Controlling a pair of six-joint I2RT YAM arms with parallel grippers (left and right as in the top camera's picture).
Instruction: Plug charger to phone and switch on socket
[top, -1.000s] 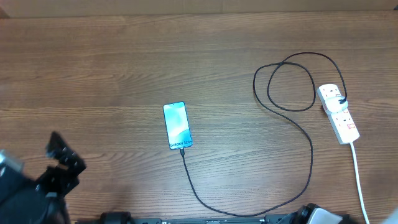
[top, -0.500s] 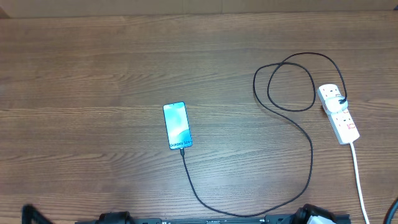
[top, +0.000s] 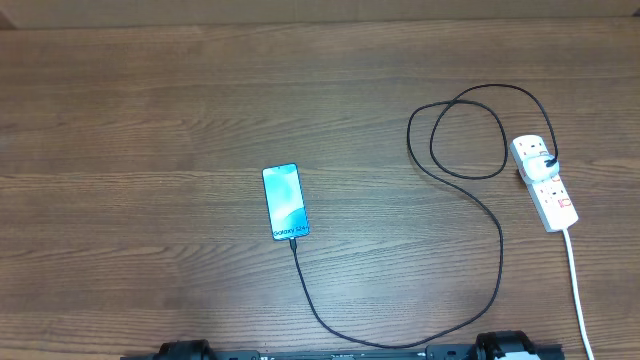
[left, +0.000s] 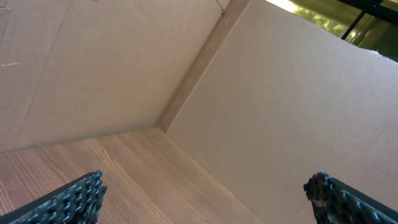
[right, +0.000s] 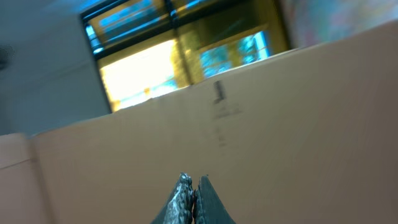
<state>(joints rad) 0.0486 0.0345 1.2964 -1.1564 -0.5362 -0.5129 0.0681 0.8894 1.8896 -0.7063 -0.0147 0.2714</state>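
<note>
Charger (top: 500, 250) tip at phone (top: 285, 202), mid-desk (top: 150, 120); we judge it plugged. Socket (top: 545, 183) far right, switch unreadable. Left claw (left: 205, 196) spread wide, right claw (right: 193, 196) closed, both empty.

Socket (top: 545, 185) switch positions too small for certainty; white cord (top: 577, 290) past the overhead's bottom edge; right wrist view blurry.

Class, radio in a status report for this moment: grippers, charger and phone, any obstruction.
Left gripper open, right gripper shut, both empty. Charger tip meets phone, looks plugged in; socket switch unreadable. Nothing in the way.
</note>
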